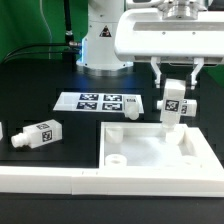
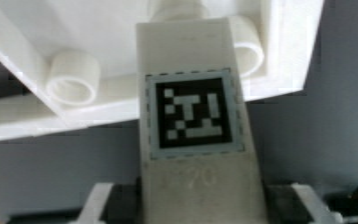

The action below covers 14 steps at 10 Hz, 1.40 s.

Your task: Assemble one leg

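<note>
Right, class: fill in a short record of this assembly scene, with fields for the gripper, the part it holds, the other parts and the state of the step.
gripper: shut on one leg
held leg: upright, over the tabletop's far corner at the exterior view's right
tabletop: lying flat, below the held leg
loose leg: on its side, at the exterior view's left, apart from the tabletop
marker board: flat, beyond the tabletop
step state: leg not visibly seated; whether it touches the tabletop cannot be told

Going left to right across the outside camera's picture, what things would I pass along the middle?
White piece cut off at the edge → lying leg → marker board → upright leg held in the gripper.
</note>
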Available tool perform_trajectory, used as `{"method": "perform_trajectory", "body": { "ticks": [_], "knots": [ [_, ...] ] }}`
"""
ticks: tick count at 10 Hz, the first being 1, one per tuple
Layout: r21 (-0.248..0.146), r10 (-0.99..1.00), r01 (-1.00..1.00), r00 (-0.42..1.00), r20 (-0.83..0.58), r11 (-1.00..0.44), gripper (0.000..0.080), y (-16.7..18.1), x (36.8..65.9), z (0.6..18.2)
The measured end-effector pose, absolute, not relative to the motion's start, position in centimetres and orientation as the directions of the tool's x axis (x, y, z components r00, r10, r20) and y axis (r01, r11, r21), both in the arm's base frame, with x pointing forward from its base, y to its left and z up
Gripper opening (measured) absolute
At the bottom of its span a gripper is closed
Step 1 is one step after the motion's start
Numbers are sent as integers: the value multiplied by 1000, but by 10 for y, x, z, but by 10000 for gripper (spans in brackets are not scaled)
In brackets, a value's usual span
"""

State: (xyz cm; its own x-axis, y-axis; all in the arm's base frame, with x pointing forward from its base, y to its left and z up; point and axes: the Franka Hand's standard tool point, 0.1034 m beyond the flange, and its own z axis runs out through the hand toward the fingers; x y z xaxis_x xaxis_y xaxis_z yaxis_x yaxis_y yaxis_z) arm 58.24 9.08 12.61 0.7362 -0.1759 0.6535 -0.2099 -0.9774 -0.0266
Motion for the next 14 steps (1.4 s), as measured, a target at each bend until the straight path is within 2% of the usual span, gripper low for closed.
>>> {"method": "perform_trajectory", "body": {
  "ticks": [1,3,4,5,7,10,11,12,13,14],
  "knots": [
    [0,-151,-199,745,650,-980,287,80,583,120],
    [-24,-176,-208,757,629,-978,287,93,580,114],
    [0,-156,-199,768,621,-980,287,98,582,102],
    [13,-136,-185,767,627,-983,287,101,593,101],
    [-3,-147,-189,753,642,-982,287,112,608,108],
    [4,-137,-182,756,640,-983,287,112,607,108],
    [9,-120,-165,753,647,-986,287,112,613,116],
    [3,-117,-159,735,667,-987,287,108,621,131],
    [6,-114,-161,722,682,-987,287,101,626,136],
    [6,-121,-170,725,678,-985,287,95,626,132]
  ]
}}
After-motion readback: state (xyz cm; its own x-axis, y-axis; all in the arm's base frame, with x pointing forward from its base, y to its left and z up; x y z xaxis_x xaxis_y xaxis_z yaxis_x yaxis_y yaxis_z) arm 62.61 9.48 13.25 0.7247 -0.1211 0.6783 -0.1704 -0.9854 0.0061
